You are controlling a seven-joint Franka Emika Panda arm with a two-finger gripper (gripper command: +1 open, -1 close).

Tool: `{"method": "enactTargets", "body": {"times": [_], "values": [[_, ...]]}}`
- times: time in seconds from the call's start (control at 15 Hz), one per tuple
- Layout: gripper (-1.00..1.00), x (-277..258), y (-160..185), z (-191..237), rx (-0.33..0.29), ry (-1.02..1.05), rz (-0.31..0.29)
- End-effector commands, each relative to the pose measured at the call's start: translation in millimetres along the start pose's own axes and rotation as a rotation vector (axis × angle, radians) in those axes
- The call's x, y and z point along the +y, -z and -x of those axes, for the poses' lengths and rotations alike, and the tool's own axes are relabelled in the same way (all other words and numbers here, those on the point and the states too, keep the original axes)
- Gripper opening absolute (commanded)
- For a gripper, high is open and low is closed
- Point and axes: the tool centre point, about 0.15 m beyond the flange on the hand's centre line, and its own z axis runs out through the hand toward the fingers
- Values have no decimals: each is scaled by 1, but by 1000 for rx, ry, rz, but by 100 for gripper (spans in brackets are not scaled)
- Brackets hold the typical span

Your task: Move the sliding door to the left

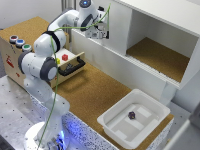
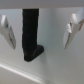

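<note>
The sliding door (image 1: 118, 24) is a plain white upright panel covering the half of the white cabinet (image 1: 165, 12) on the exterior view's left. The other half stands open, showing a cork floor (image 1: 159, 56). My gripper (image 1: 100, 33) is right up against the door's face near its left edge. In the wrist view my gripper (image 2: 40, 30) is open, its two pale fingers (image 2: 6, 30) spread wide in front of the white door (image 2: 52, 55). A black vertical handle (image 2: 30, 35) stands between them, closer to one finger and touching neither.
A long low white front board (image 1: 125, 67) runs below the cabinet. A wooden drawer (image 1: 67, 59) with a black handle (image 1: 73, 68) and a red block (image 1: 65, 57) sits under the arm. Coloured buttons (image 1: 19, 43) top the wooden box. A white tray (image 1: 134, 131) holds a small dark object (image 1: 132, 115).
</note>
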Motion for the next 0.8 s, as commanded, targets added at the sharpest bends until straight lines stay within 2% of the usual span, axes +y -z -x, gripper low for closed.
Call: {"method": "enactTargets", "body": {"times": [0.0,0.2,0.53,0.6,0.73], "values": [[100,-16,4,37,-174,56,-50],[100,-35,6,59,-223,72,-98],[100,-47,26,92,-141,130,-101],[100,-58,28,105,-145,163,-101],[100,-73,30,128,-154,161,-142]]}}
